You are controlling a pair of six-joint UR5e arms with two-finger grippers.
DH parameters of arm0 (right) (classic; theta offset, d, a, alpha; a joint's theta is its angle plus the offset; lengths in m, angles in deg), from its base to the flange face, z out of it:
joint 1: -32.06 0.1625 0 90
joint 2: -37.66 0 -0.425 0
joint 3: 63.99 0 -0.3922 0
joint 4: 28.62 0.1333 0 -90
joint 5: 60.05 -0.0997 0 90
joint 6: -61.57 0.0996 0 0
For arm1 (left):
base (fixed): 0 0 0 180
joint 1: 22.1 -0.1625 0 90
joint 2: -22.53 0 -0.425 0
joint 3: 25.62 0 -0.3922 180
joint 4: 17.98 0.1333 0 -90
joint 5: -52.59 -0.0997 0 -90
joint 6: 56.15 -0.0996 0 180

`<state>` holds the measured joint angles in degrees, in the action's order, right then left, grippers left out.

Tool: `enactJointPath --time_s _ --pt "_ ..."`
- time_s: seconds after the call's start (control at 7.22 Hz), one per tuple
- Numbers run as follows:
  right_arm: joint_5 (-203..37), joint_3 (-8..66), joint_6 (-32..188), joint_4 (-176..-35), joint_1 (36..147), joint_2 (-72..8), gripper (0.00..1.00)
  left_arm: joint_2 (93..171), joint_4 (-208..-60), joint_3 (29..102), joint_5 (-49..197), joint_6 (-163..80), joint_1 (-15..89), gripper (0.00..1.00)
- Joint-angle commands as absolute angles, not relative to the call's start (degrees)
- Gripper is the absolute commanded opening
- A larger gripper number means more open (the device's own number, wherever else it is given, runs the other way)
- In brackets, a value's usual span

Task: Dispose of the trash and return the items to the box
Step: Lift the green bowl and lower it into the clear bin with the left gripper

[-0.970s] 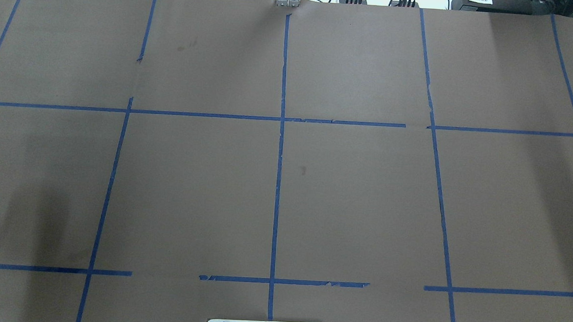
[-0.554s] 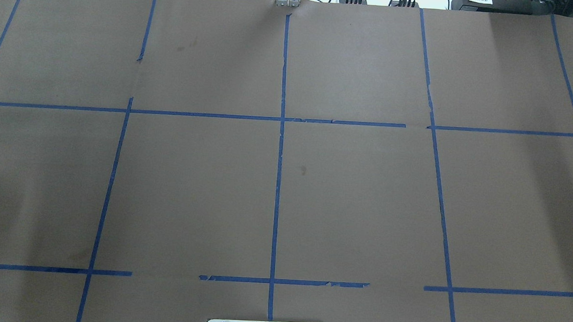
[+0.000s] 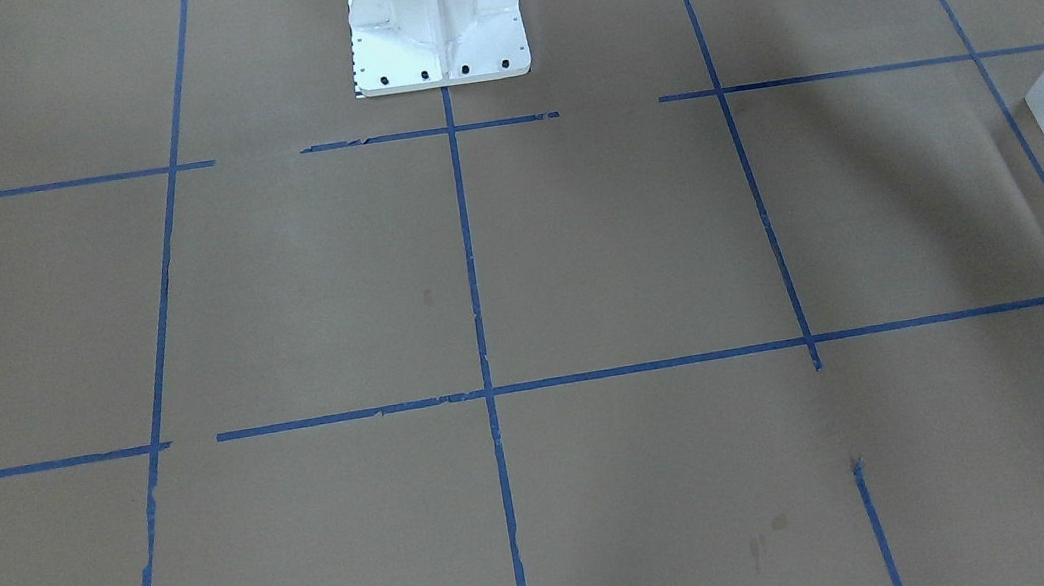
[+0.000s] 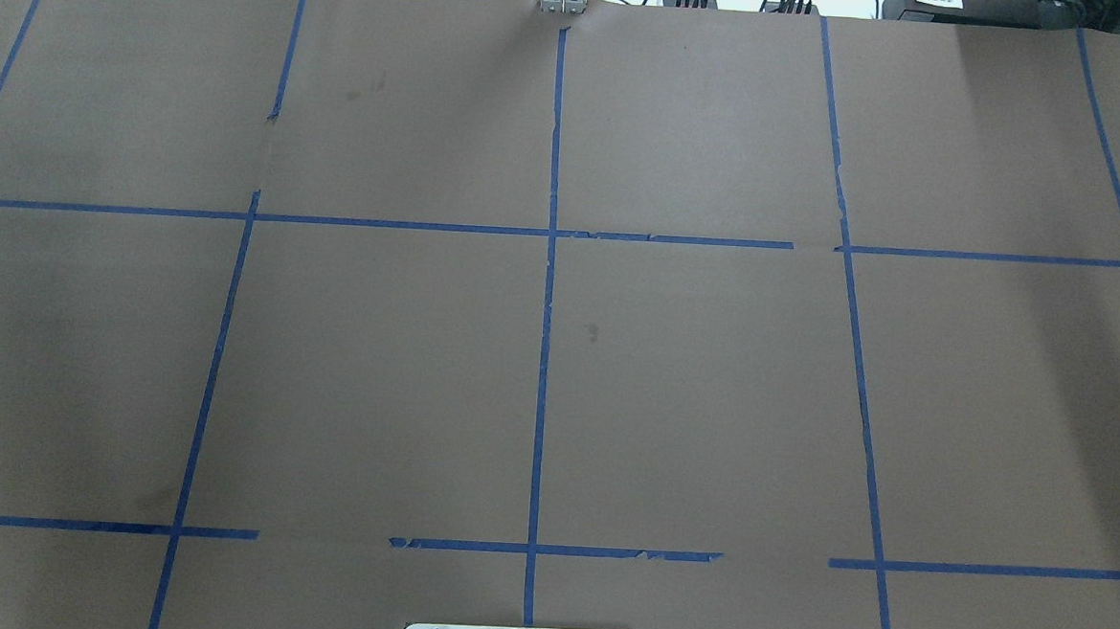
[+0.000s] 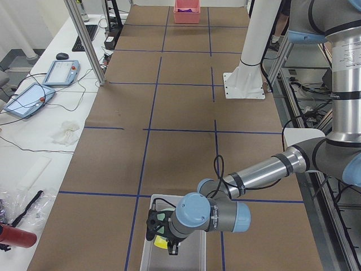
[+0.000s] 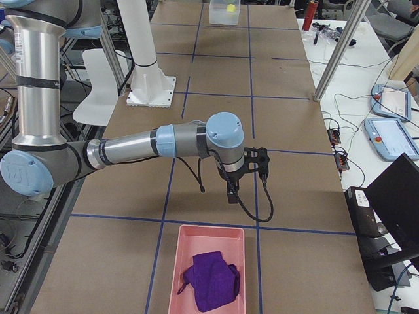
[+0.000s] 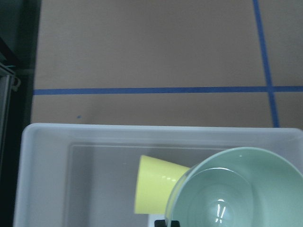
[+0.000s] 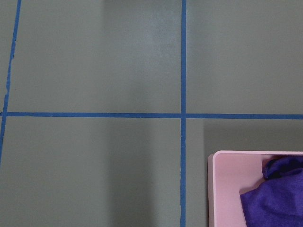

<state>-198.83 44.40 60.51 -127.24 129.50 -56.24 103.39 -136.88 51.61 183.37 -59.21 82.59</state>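
Box (image 7: 142, 128) on the bench's (image 3: 616, 240) left end holds the yellow cup (image 7: 152, 189); right of it the mint bowl (image 7: 236, 189) sits just under the left hand (image 5: 162, 231), grip not discernible. Best lower the bowl level beside the cup before releasing. Right hand (image 6: 231, 190): open and empty.

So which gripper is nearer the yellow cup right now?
Left. The left gripper hangs right over the translucent bin, where the yellow cup lies on its side. The right gripper is at the table's opposite end, near the pink tray.
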Motion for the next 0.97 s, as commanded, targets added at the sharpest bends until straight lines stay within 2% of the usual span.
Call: enactJointPath --time_s 0.0,0.28,0.42,0.55,0.83 --pt "-198.8 44.4 60.3 -127.2 129.4 -56.4 1.00 103.5 -136.8 48.7 181.1 -59.6 85.7 0.00" --pt "-198.8 44.5 60.3 -127.2 129.4 -56.3 1.00 104.7 -137.0 47.3 180.7 -59.8 85.7 0.00" --pt "-198.8 44.5 60.3 -127.2 129.4 -56.3 1.00 105.7 -137.3 46.1 180.6 -60.0 85.7 0.84" --pt "-198.8 44.5 60.3 -127.2 129.4 -56.3 1.00 105.7 -137.6 46.3 178.9 -60.2 85.7 1.00" --pt "-198.8 44.6 60.3 -127.2 129.4 -56.2 1.00 106.1 -137.0 47.4 178.6 -59.7 85.7 1.00"
